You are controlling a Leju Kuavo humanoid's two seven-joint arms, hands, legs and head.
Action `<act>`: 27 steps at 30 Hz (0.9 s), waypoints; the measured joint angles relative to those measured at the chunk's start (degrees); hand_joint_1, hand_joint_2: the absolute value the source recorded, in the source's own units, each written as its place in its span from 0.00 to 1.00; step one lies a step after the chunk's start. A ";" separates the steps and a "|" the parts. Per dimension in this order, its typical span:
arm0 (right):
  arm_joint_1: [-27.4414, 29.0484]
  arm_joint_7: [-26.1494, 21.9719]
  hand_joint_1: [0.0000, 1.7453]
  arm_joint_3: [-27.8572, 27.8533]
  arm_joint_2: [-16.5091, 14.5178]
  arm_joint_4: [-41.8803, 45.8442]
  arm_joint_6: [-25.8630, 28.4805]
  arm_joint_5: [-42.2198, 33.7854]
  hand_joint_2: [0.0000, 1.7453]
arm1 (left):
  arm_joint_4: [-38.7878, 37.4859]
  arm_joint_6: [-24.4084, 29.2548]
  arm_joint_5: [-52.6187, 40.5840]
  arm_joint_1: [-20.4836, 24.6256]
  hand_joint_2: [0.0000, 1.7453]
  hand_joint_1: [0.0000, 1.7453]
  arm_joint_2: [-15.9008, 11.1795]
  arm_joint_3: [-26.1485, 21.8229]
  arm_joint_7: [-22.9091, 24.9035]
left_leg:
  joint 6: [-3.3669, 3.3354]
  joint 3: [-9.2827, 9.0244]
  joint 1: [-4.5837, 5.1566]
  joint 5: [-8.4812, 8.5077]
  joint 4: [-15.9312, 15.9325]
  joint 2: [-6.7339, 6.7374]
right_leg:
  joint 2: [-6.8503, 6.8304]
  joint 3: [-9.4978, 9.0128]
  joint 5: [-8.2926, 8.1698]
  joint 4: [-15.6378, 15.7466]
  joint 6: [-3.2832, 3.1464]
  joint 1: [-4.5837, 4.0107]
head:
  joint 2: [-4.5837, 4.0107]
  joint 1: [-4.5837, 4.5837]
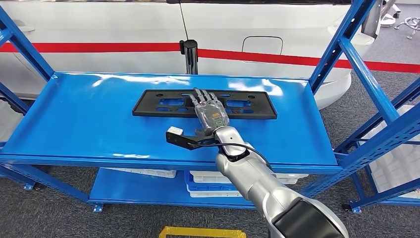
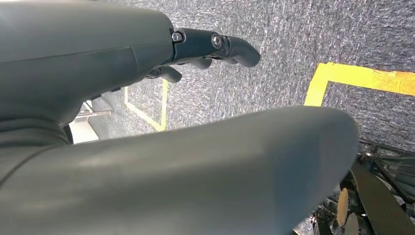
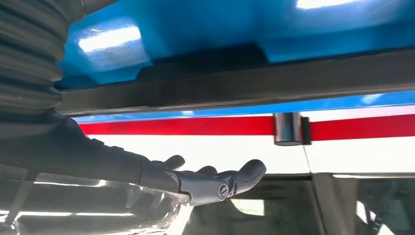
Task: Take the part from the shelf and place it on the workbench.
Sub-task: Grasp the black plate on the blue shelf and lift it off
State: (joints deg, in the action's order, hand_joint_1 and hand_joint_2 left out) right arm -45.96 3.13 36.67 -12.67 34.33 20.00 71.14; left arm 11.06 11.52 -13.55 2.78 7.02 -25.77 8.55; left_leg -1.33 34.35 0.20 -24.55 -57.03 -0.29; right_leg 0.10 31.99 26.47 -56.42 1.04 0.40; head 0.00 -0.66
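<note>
The robot is at the first step: reaching for the part. The black flat part (image 1: 204, 103) lies on the blue shelf (image 1: 89, 119), near the back. The right hand (image 1: 209, 110) is stretched out flat above the part, fingers apart, and holds nothing. Whether it touches the part is hard to tell. Next, I think the hand must close on an edge of the part and lift it.

The left hand (image 2: 215, 49) hangs over the grey floor with its fingers curled a little, holding nothing I can see. Most of that hand is hidden. No bench can be made out.
</note>
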 joint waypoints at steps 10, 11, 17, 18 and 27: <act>0.01 0.00 0.00 -2.45 0.23 -0.77 0.08 0.37 1.00 | 0.00 -0.01 -0.24 0.00 0.00 0.00 0.00 -0.02 0.01 | 0.00 0.00 -0.01 0.00 0.00 0.00 | 0.00 0.01 0.00 0.00 0.00 0.00 | 0.00 0.00; 0.01 -0.01 0.00 -2.54 0.23 -0.79 0.08 0.37 1.00 | 0.00 -0.01 -0.24 0.00 0.00 0.00 0.00 -0.02 0.02 | 0.00 0.00 -0.01 0.00 0.00 0.00 | 0.00 0.01 0.00 0.00 0.00 0.00 | 0.00 0.00; 0.05 1.44 0.34 -3.45 0.33 -0.89 0.66 1.28 1.00 | 0.00 -0.39 -0.93 0.00 0.00 0.00 0.00 -0.02 -0.22 | 0.00 0.00 -0.01 0.00 0.00 0.00 | 0.00 0.02 0.00 0.00 0.00 0.00 | 0.00 -0.01; 0.09 1.98 0.56 -3.94 0.46 -0.89 0.76 1.72 1.00 | 0.00 -0.61 -1.27 0.00 0.00 0.00 0.00 -0.02 -0.35 | 0.00 0.00 0.00 0.00 0.00 -0.01 | 0.00 0.02 0.00 0.00 0.00 0.00 | 0.00 -0.01; 3.52 3.08 0.96 -8.62 2.85 1.29 0.83 5.33 1.00 | 0.00 -2.03 -3.86 0.00 0.00 0.00 -0.05 0.00 -1.26 | 0.00 0.00 0.01 -0.01 -0.01 0.00 | 0.00 0.01 0.00 0.01 0.00 0.01 | 0.00 -0.01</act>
State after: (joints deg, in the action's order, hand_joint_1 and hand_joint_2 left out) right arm -42.44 6.21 28.05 -9.82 35.62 20.83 76.47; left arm 11.06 9.50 -17.41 2.78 6.96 -25.77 7.29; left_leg -1.34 34.35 0.22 -24.55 -57.03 -0.29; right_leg 0.10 32.00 26.47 -56.41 1.04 0.41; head 0.00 -0.66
